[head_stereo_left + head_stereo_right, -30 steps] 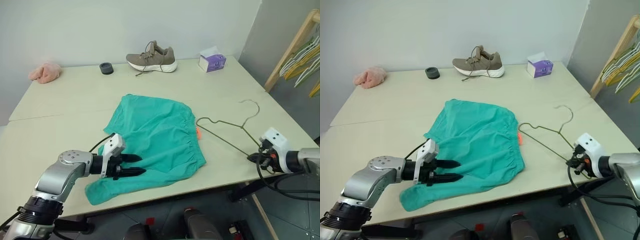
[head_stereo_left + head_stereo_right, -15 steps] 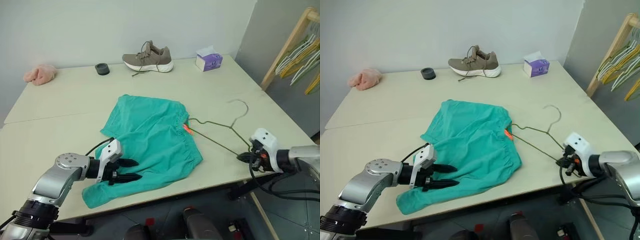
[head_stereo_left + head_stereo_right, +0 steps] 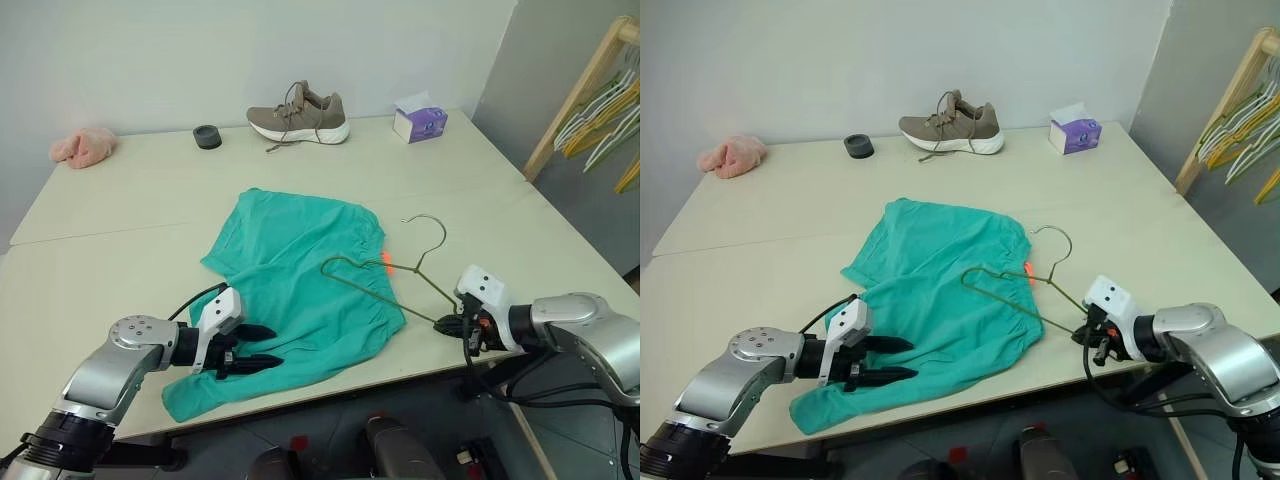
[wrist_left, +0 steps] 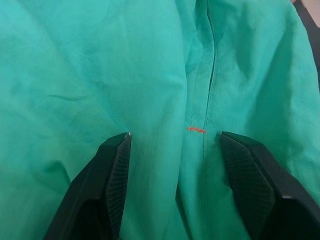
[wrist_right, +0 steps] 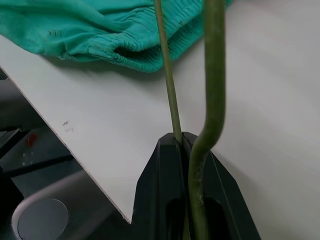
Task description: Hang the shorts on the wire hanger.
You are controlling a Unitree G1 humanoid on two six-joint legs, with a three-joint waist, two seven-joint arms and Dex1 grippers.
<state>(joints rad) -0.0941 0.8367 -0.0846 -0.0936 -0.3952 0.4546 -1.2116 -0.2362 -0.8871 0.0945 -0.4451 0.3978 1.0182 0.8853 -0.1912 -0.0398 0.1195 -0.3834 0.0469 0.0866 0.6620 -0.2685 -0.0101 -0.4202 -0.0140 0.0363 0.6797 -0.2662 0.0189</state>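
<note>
Right end effector [image 3: 447, 324] clamps wire hanger [image 3: 385, 282] over table [image 3: 130, 210]

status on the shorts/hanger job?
Done: right gripper is shut on a corner of the wire hanger, whose far end lies over the shorts' waistband. In hand: open left gripper poised over the near leg. Left: shorts lie flat on the table, not yet threaded onto the hanger.

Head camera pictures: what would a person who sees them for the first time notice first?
Most striking are the teal-green fabric shorts spread flat in the middle of the pale table. Next comes the thin olive-green wire hanger, gripped at one corner by the shut right tool, its far end lying over the waistband. The open left tool hovers over the near leg.
</note>
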